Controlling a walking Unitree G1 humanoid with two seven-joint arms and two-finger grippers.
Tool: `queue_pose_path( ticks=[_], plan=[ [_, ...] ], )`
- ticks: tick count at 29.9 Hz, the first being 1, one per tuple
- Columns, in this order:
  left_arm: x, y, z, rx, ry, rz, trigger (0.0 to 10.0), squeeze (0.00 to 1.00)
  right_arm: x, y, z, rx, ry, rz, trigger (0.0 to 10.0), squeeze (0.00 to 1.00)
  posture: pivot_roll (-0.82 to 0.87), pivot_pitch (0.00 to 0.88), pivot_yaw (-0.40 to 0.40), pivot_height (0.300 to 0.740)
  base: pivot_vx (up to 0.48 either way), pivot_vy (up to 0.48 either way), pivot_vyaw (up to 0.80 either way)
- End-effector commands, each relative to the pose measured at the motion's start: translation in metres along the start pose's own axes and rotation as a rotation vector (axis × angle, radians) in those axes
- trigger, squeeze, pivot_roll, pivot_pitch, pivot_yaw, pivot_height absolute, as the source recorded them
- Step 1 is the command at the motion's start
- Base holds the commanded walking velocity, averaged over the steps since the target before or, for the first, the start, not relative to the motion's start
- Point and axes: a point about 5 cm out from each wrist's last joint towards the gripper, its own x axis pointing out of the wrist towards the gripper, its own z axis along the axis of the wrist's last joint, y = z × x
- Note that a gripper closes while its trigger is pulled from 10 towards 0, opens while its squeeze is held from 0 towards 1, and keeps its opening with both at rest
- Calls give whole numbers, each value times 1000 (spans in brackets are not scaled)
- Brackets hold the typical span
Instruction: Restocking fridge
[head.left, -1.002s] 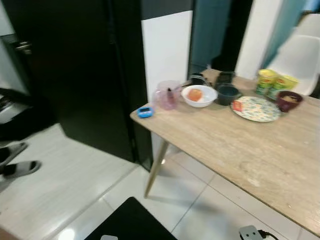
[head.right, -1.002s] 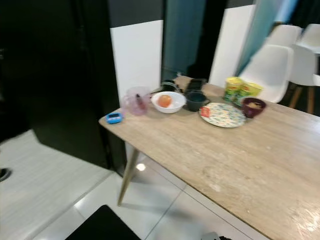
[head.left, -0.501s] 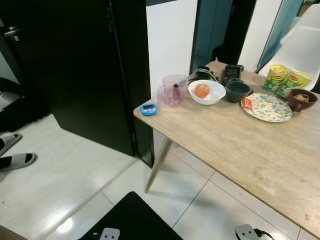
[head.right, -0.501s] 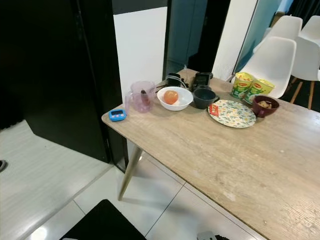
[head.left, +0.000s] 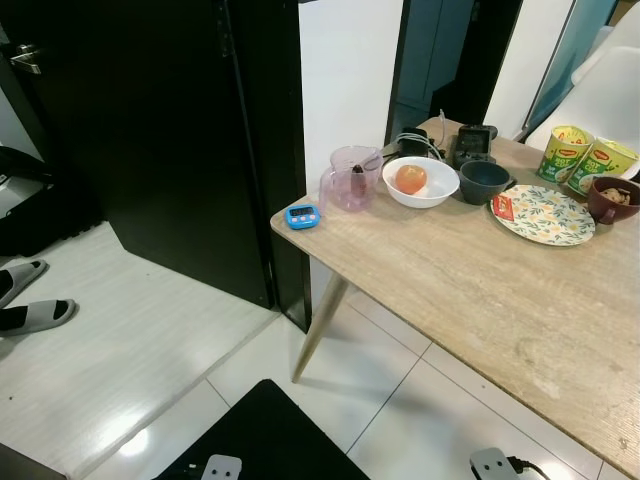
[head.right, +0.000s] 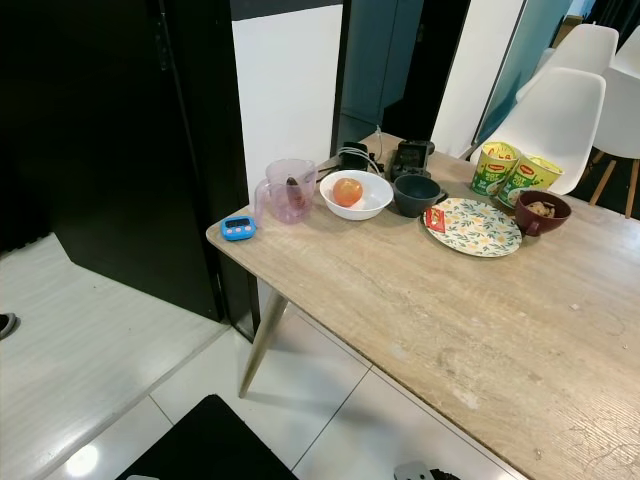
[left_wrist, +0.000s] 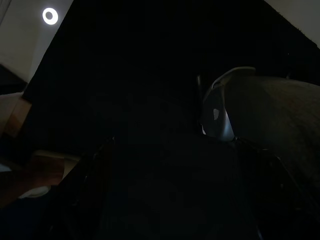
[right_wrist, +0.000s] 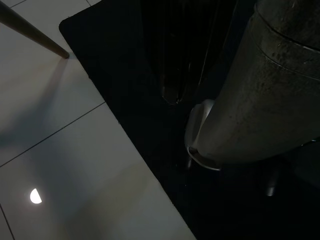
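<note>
Nearest, at the robot's feet, a black mat (head.right: 205, 445) lies on the white tiled floor (head.left: 130, 360). In the right wrist view the right gripper (right_wrist: 175, 75) hangs over this mat; its black fingers merge with the dark surface, so whether they are spread or closed cannot be told. The left wrist view is almost wholly dark: a pale curved part and a ceiling light show, and the left gripper's state cannot be told either.

Beyond the mat stands a light wooden table (head.right: 420, 330) on slanted legs, its near right end cut off by the frame. At its left corner lies a small blue timer (head.right: 238, 227). Just behind it is a translucent pink measuring jug (head.right: 288, 190) with something dark inside that is too small to identify. Beside the jug, a white bowl (head.right: 356, 195) holds a round orange-red fruit (head.right: 347, 189), probably an apple. Next come a dark grey bowl (head.right: 416, 194), a floral plate (head.right: 474, 227) with a small red packet (head.right: 434, 219) on its rim, a maroon bowl (head.right: 542, 212) of brownish food, and two green-and-yellow noodle cups (head.right: 508, 172). Black devices with cables (head.right: 400, 157) sit behind the bowls, hard to make out.

Left of the table rises a tall black room door, standing open. White chairs (head.right: 560, 110) stand farthest back, partly cropped. At the far left edge, a person's sandalled foot (head.left: 35, 317) is partly cut off.
</note>
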Motion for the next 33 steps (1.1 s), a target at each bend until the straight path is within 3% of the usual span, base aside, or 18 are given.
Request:
queue_pose_path(
  ticks=[1,17,33],
  plan=[
    [0,-7,-7,10,23,-21,10000,0,-1,-3,0,5,-1,-9,10000,0,52,0,-38,740,0,0,0],
    [0,-8,-7,20,21,-27,10000,0,-1,-3,1,9,-3,-5,10000,0,50,0,-31,740,0,0,0],
    [0,-10,-7,29,22,-40,10000,0,0,-1,2,15,-5,-1,10000,0,41,0,-29,740,346,0,0]
  ],
)
